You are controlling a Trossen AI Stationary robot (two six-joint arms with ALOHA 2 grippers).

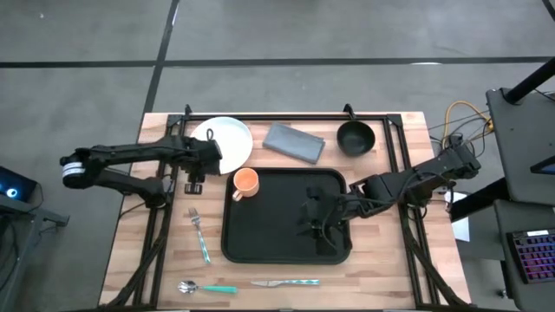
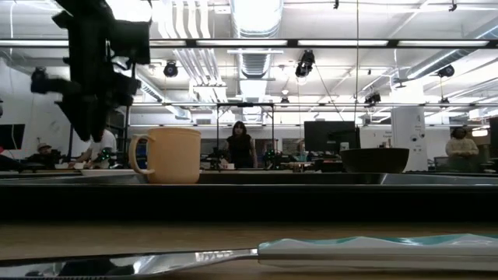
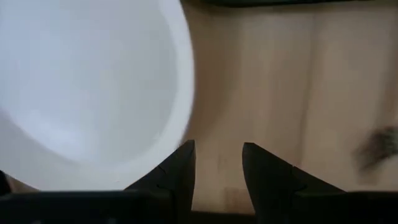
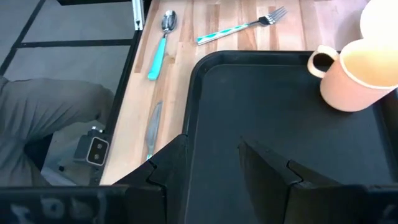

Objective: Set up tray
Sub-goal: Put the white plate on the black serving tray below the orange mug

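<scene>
The black tray lies at the table's middle, and an orange cup stands in its far left corner. A white plate rests on the wood beyond the tray's far left corner. My left gripper points down, open, over bare wood just beside the plate's near rim, with nothing between its fingers. Whether a finger touches the rim I cannot tell. My right gripper hangs open above the tray's right part, slanting down, clear of it.
A grey folded napkin and a black bowl sit at the far edge. A fork lies left of the tray. A spoon and a knife lie along the near edge. People stand in the room behind.
</scene>
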